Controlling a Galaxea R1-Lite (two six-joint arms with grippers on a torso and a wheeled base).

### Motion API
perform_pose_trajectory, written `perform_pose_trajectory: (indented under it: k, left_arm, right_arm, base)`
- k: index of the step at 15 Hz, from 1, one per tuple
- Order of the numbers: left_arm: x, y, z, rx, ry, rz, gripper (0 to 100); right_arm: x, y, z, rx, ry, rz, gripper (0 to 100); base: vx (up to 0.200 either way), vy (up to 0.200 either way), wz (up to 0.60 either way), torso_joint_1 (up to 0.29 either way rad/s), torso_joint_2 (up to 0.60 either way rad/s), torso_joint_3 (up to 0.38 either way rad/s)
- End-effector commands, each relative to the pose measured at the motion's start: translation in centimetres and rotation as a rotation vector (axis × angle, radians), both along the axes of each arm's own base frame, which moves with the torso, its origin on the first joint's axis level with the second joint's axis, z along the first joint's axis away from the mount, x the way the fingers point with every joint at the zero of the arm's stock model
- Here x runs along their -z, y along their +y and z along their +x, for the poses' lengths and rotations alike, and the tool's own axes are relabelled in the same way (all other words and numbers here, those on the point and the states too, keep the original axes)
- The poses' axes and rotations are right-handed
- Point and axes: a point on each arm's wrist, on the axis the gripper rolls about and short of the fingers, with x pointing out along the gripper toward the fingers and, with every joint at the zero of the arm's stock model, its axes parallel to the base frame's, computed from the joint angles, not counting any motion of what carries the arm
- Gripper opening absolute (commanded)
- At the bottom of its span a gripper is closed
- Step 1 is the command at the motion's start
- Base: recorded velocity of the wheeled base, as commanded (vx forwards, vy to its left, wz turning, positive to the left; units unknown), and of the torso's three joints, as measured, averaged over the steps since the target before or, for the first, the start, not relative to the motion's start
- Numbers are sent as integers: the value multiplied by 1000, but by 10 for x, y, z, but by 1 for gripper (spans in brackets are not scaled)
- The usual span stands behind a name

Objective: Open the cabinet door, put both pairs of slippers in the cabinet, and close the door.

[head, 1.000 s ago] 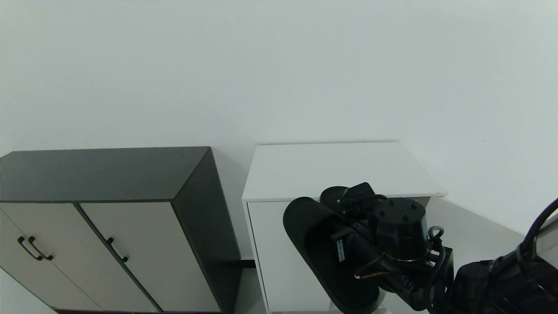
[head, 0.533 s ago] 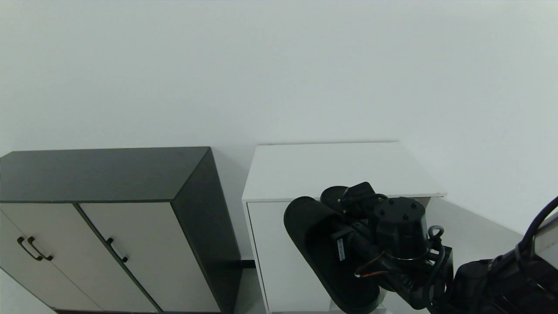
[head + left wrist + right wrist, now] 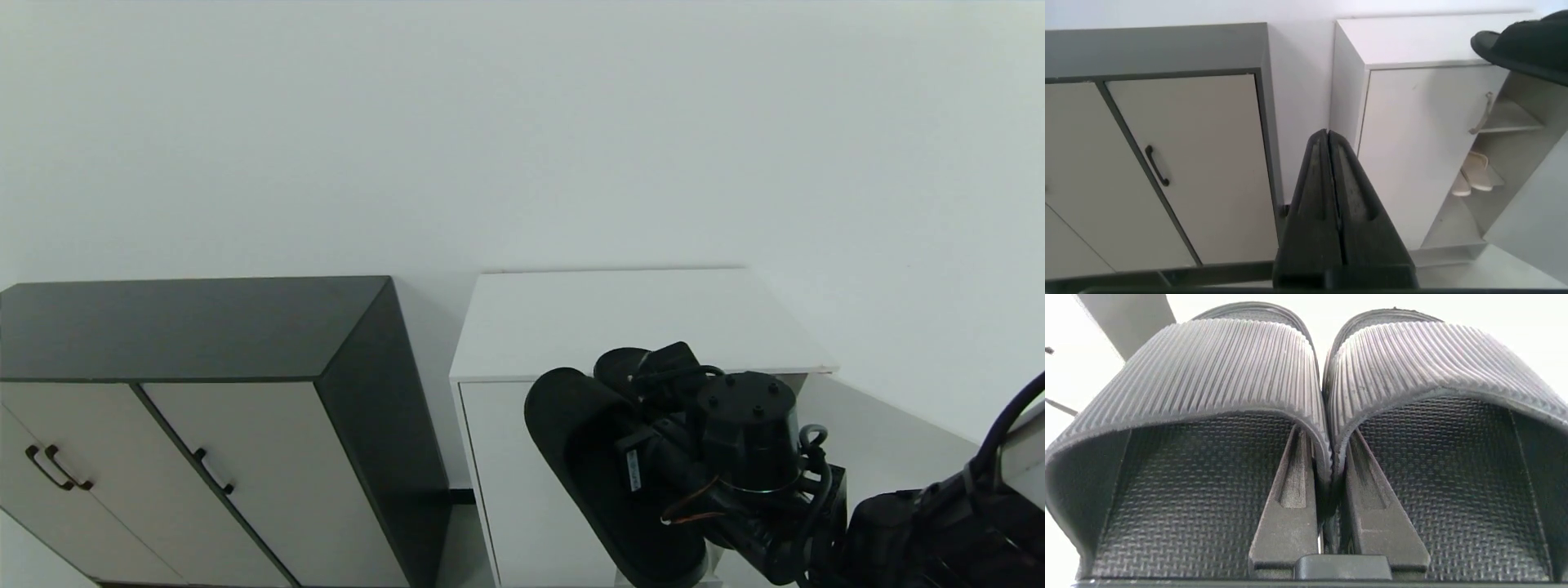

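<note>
Nudged a shade sideways in the head view along with both cabinets, truly moving since a second ago; the robot itself shifting, nothing more; so no placing yet, just a carry held steady.

Right hand [image 3: 1325,445]: closed hard, one finger inside each of the black slippers [image 3: 1208,384], pinching the two touching inner walls together; pair held up off the floor, in front of the white cabinet [image 3: 620,314]; touching it or not, can't tell.

Left hand [image 3: 1328,139]: fingers pressed flat together, nothing between them; hanging well apart, facing both cabinets.

Farther out: white cabinet open, shelves showing; pale pair [image 3: 1476,175] already resting on a lower shelf; dark cabinet [image 3: 188,327] just beside, doors shut.

By the look of it, one pair home; black pair next onto a free shelf; door to close last.
</note>
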Motion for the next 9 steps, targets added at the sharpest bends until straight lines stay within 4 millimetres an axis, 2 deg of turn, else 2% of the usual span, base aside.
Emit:
perform_pose_trajectory:
  k: [1, 9]
  left_arm:
    - [0, 0, 0, -1, -1, 0, 0]
    - [0, 0, 0, -1, -1, 0, 0]
  right_arm:
    - [0, 0, 0, 3, 0, -2, 0]
    - [2, 2, -5, -17, 5, -5, 0]
  base:
    - [0, -200, 0, 17, 7, -7]
    - [0, -200, 0, 4, 2, 2]
